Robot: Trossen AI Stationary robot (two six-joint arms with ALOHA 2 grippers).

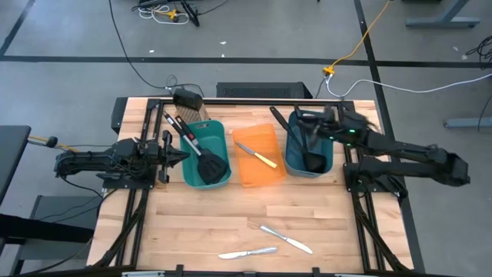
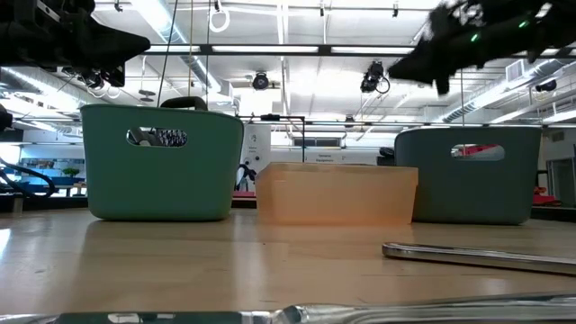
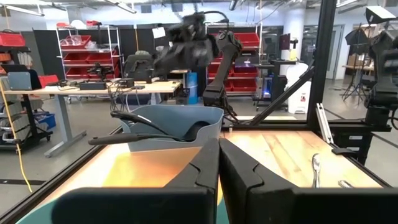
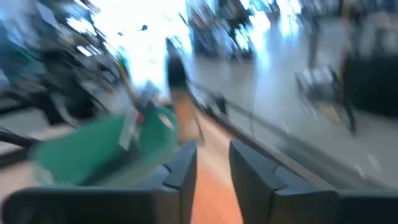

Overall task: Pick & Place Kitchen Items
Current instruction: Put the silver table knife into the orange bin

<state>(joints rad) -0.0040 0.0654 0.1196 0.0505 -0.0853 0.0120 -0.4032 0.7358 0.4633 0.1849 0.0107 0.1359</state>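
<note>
Ladles [image 1: 306,146] stand in the blue-grey bin [image 1: 329,165] beneath our right gripper [image 1: 298,119], fingers slightly parted, holding nothing. Our left gripper [image 1: 180,154] waits closed beside the teal bin [image 1: 222,130] holding spatulas [image 1: 207,165].

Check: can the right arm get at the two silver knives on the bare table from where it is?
Probably yes. Both silver knives lie on open table with nothing over them, apart from the bins. The right gripper is over the blue bin holding nothing, so the way looks free, though it's a long reach.
</note>
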